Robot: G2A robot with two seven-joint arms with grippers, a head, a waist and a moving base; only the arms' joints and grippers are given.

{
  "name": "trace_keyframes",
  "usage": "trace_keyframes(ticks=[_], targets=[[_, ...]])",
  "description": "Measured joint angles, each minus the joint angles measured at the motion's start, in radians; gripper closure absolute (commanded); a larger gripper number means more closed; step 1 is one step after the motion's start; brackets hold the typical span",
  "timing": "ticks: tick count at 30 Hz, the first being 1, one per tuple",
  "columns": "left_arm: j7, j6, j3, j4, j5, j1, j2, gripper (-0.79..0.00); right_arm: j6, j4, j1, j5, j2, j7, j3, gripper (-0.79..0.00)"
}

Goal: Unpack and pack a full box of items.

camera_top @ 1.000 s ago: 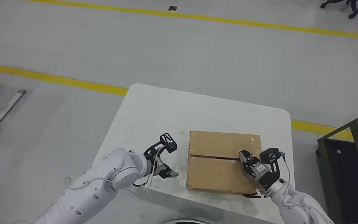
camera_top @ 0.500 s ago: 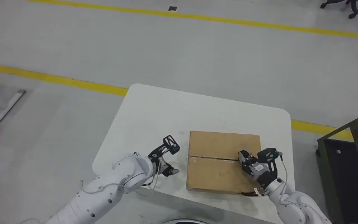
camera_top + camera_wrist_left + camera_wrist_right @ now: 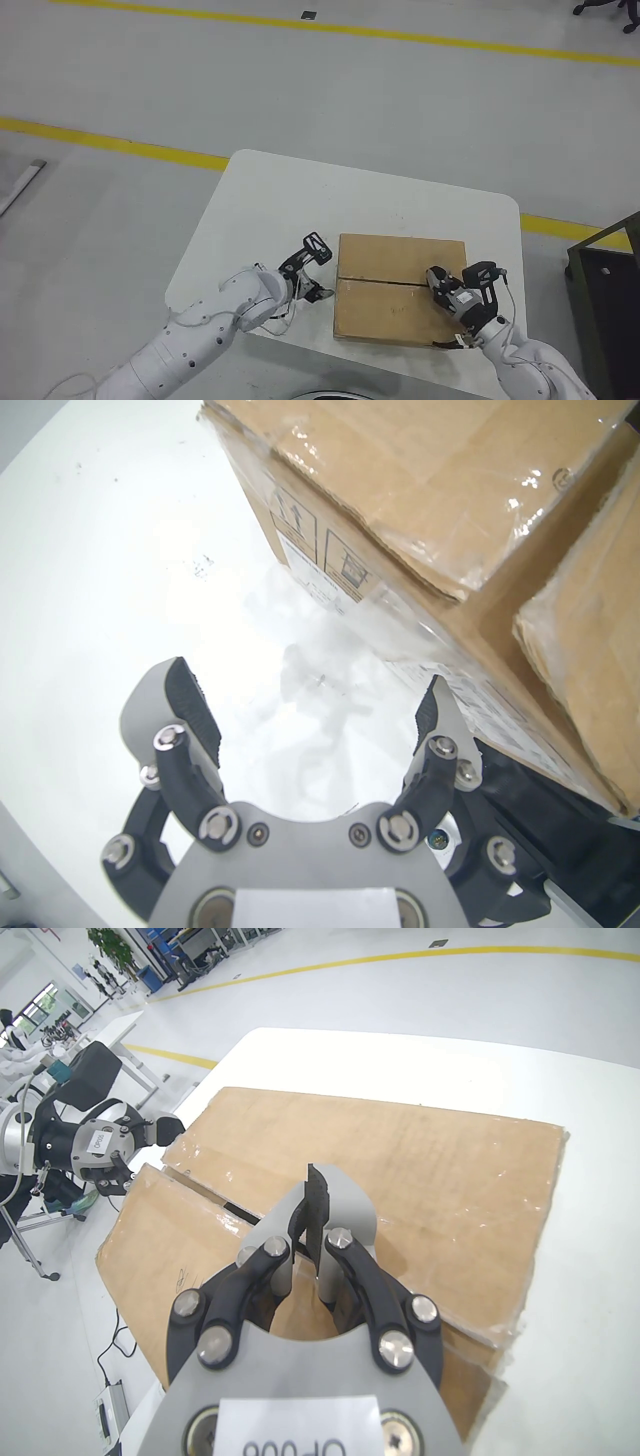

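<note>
Left end effector (image 3: 322, 270) closed in on box (image 3: 400, 310) over last 1 s, now just beside its short side at seam (image 3: 395, 284) end. Right end effector (image 3: 314, 1180) barely shifted.
Left: spread wide, empty.
Right: pressed together, holding nothing, over box top near opposite seam end.
Box closed, on worktop (image 3: 280, 200). Seam follows box long axis, running between the 2 end effectors.
Left looks nearer to seam edge, my read.
Contents hidden. Cannot tell if right touches box top.

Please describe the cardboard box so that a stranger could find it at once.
Find the white table. On its near right part sits the cardboard box. It is the only brown thing there, flat-topped, with two closed flaps meeting at a middle seam.
</note>
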Motion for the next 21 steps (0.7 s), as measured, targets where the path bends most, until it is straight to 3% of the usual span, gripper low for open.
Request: trace_keyframes(ticks=[8,21], targets=[[0.09,0.043,-0.023,0.027,0.049,0.003,-0.021,-0.785,0.002,0.011,0.009,0.001,-0.003,0.009,-0.003,0.0],[0.125,0.072,-0.121,-0.06,0.152,0.073,-0.007,-0.785,0.0,0.027,0.035,-0.002,-0.009,0.03,-0.016,0.0]])
